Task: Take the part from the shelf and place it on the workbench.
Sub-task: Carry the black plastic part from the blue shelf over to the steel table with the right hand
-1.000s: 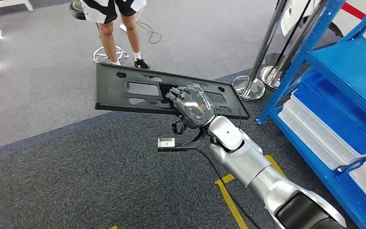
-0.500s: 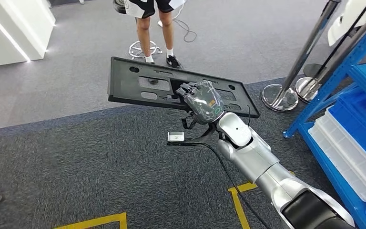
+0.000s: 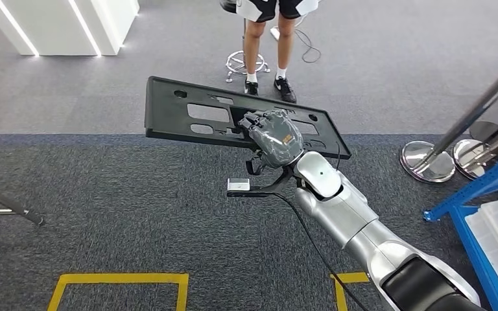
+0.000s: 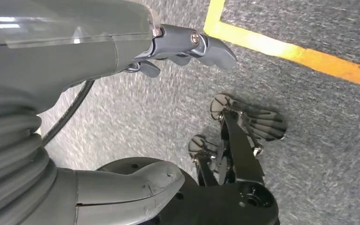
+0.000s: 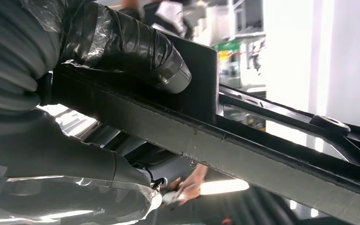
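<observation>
Whole scene has slid right since a second ago: blue shelf (image 3: 493, 214) now at 4 o'clock edge, so the robot is turning away, carry phase. Right hand (image 3: 273, 137) still clamps the flat black slotted plastic panel (image 3: 188, 116), held out at 12 o'clock. Left hand (image 4: 122, 51) hangs empty, fingers loosely apart. Workbench's leg visible at left edge; person's legs (image 3: 266, 45) cut off at 12 o'clock.

Head camera is looking down from high; both wrist cameras are sitting close behind their hands, the right sharing the part (image 3: 188, 116).
</observation>
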